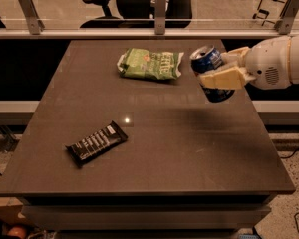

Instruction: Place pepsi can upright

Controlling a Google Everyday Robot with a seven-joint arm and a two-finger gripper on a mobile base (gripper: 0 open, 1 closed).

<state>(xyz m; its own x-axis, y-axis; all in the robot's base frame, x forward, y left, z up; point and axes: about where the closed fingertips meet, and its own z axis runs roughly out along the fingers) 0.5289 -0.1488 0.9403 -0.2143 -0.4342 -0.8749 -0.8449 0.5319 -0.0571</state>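
Observation:
The dark-blue pepsi can (211,62) is held in the air above the right side of the table, tilted with its silver top toward the upper left. My gripper (220,69) comes in from the right on a white arm and is shut on the can, with one cream finger (224,78) across the front of it and another behind. The lower part of the can (218,94) shows below the finger, and its shadow falls on the table beneath.
A green snack bag (150,63) lies at the back middle of the dark table (189,148). A black wrapped bar (96,142) lies at the front left. A glass rail and office chairs stand behind the table.

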